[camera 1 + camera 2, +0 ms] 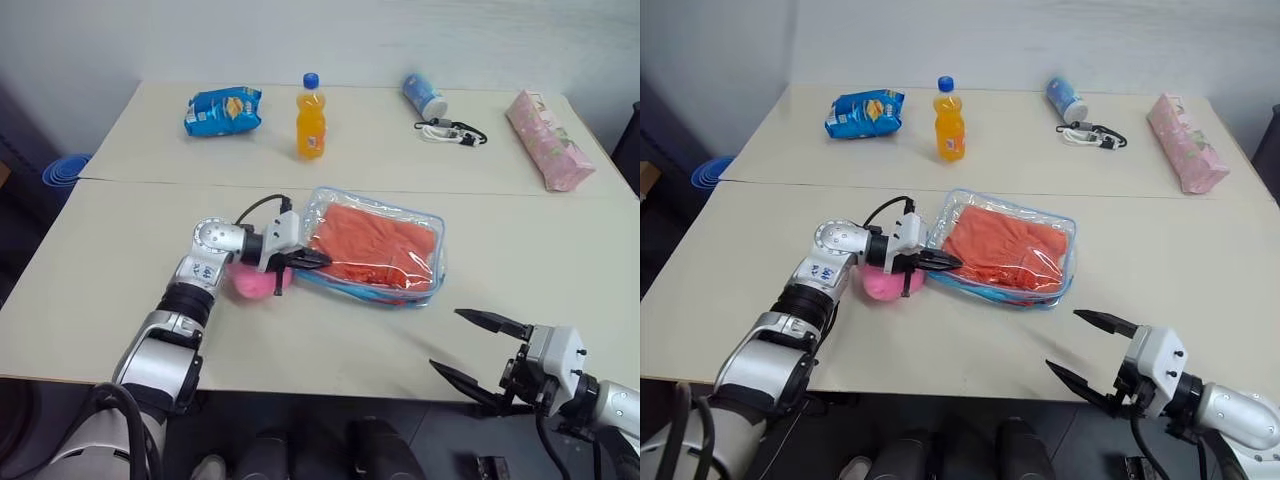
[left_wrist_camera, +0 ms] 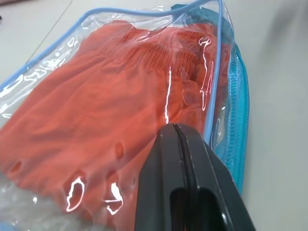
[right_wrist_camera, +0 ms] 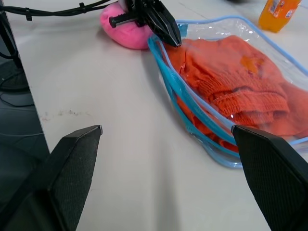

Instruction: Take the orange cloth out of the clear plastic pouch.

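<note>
The clear plastic pouch with light blue edging lies flat near the middle of the table. The orange cloth lies folded inside it, seen through the film. My left gripper is shut at the pouch's left edge, and its black tips press into the film by the blue zip edge. My right gripper stands wide open near the table's front edge, to the right of the pouch and apart from it, with nothing between its fingers.
A pink soft thing lies under my left wrist, beside the pouch. At the back of the table are a blue snack packet, an orange drink bottle, a blue-and-white tube, a black cord and a pink packet.
</note>
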You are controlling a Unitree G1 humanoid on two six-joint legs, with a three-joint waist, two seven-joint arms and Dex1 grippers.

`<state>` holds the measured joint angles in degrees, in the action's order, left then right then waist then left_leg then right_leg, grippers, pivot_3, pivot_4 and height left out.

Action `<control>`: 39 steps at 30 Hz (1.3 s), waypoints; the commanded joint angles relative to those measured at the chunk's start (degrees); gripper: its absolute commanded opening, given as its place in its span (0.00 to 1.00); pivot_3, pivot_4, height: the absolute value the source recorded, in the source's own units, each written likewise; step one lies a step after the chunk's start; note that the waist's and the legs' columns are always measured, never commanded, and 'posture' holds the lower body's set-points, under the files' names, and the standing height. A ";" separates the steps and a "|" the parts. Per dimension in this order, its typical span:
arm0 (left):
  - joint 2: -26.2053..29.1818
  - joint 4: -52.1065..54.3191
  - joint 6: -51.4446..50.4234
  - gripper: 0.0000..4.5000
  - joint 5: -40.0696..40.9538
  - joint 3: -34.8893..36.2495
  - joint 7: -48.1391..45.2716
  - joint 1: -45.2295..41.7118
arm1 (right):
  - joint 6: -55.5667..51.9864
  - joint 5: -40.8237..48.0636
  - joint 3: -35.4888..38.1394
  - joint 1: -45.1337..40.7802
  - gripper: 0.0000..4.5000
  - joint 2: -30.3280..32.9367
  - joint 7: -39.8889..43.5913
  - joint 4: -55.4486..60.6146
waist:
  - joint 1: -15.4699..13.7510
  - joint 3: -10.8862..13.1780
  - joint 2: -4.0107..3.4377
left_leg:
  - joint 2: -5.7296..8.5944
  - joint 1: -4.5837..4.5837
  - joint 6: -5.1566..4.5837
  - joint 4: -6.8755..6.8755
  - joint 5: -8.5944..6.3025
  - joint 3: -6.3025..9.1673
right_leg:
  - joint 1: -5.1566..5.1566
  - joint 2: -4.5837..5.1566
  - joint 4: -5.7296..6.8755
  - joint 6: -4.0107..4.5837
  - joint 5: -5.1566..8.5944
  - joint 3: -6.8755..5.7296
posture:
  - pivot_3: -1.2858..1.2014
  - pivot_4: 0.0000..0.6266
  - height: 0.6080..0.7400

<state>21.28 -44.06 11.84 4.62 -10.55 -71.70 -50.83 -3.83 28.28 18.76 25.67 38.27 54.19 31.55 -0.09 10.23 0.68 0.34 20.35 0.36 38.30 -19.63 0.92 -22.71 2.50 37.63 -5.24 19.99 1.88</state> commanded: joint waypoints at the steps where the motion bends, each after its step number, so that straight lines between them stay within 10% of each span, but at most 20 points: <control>1: 0.81 2.79 -1.18 0.01 0.50 1.02 0.59 0.82 | 1.22 0.05 -0.15 0.16 1.00 -0.72 -0.03 0.68 | 0.01 0.00 0.00 | 0.00 0.00 0.00 0.00 0.00 0.00 | 0.00 0.00 0.00 0.00 0.00 0.00 | 0.52 0.24 1.00; 7: 2.05 13.07 -1.92 0.01 6.42 2.48 -6.58 5.25 | 0.90 -0.09 -1.12 -0.13 1.00 -1.39 -0.43 0.60 | 0.15 0.00 0.00 | -0.01 0.00 0.03 -0.02 0.01 0.01 | 0.00 0.01 0.01 0.00 0.00 0.01 | 0.52 0.24 1.00; 16: -0.22 13.31 12.51 0.51 -0.91 -0.42 1.63 8.44 | 1.58 -0.71 -2.94 -1.65 1.00 -2.11 -1.18 1.38 | -0.59 0.00 0.00 | 0.01 0.01 0.02 0.06 0.01 0.02 | 0.04 0.04 -0.06 0.00 0.00 0.00 | 0.52 0.24 1.00; 28: -0.75 3.74 18.47 0.51 -6.05 -1.85 9.41 4.78 | 6.75 -4.47 -3.78 -2.14 1.00 -4.81 -3.86 3.24 | -0.97 -0.01 0.00 | 0.01 -0.04 0.02 0.02 0.01 -0.02 | 0.03 0.00 0.00 0.00 0.00 0.00 | 0.52 0.24 1.00; 39: -1.06 3.29 19.75 0.00 -6.10 -2.42 8.33 5.34 | 7.45 -4.49 -2.71 1.22 1.00 -5.54 -5.93 3.27 | -1.12 -0.01 0.00 | 0.01 -0.04 0.02 0.02 0.01 -0.03 | 0.03 0.00 0.00 0.00 0.00 0.01 | 0.52 0.24 1.00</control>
<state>20.01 -40.96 30.74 -1.58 -12.74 -63.43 -45.48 2.46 23.31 14.75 26.73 32.99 48.83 33.35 -1.22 10.22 0.67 0.35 20.30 0.38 38.32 -19.62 0.90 -22.68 2.49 37.65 -5.24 19.99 1.89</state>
